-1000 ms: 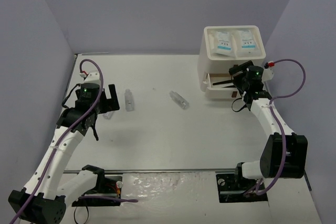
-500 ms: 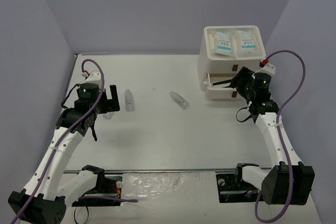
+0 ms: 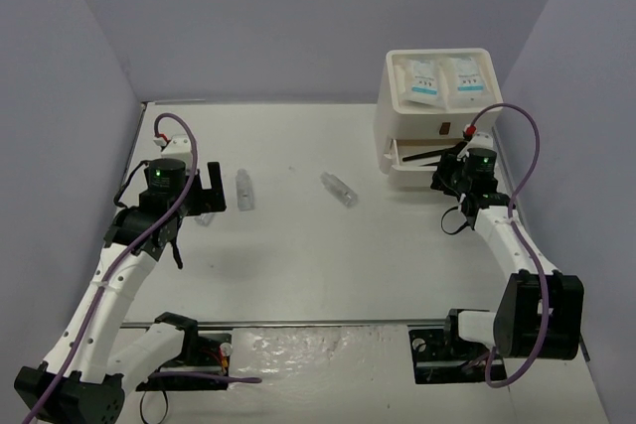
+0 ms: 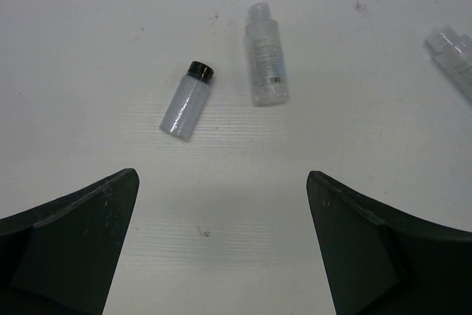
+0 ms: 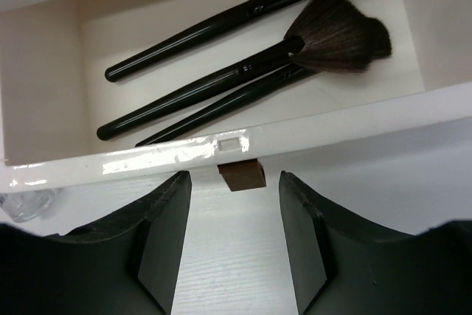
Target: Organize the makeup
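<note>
Your left gripper (image 4: 221,182) hangs over the table (image 3: 298,265) at far left, jaws spread wide and holding nothing. Just beyond its fingertips lie two of the makeup vials. The capped vial (image 4: 186,101) is clear with a black cap. The labelled vial (image 4: 266,64) beside it carries fine print and a barcode, too small to read. A third vial (image 3: 339,189) lies well apart, near the table's middle.

At right stands the box (image 3: 383,111). Two sachets (image 3: 421,79) lie side by side on its top, their blue print illegible. Its drawer (image 5: 332,127) is pulled out and holds three black brushes (image 5: 221,82), bristles to the right. Your right gripper (image 5: 234,178) faces the drawer front, jaws partly apart on either side of the brown handle (image 5: 242,175), with a gap showing on both sides.
</note>
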Controlling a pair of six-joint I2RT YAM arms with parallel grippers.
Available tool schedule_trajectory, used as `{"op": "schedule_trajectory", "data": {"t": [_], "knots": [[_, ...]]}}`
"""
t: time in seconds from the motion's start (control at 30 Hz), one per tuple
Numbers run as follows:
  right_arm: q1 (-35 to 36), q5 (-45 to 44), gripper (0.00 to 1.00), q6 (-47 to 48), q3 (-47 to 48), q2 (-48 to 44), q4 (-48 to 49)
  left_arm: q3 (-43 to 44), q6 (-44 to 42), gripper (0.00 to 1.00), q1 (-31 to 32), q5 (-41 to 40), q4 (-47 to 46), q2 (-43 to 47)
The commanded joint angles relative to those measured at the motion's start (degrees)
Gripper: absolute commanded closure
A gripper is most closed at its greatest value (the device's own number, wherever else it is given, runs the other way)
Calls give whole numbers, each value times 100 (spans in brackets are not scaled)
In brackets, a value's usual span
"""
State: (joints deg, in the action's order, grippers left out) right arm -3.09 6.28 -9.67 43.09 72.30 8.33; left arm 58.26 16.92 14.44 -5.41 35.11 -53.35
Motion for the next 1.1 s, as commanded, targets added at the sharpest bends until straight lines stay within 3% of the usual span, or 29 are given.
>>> {"op": "schedule_trajectory", "data": {"t": [0.0,0.3,0.63,0.77,1.07], "knots": [[-136,-13,57,202,-24,121,801,92,-58,3,-46,-41,-332,31],[-174,145,67,278,-25,343,1015,54,-40,3,-46,-48,-343,35],[-183,194,95,442,173,349,1127,37,-40,3,-46,-48,-341,26],[-183,226,100,475,344,456,1135,37,-31,3,-46,-59,-338,17],[-183,347,100,475,481,627,1460,37,-31,3,-46,-66,-329,-9]]}}
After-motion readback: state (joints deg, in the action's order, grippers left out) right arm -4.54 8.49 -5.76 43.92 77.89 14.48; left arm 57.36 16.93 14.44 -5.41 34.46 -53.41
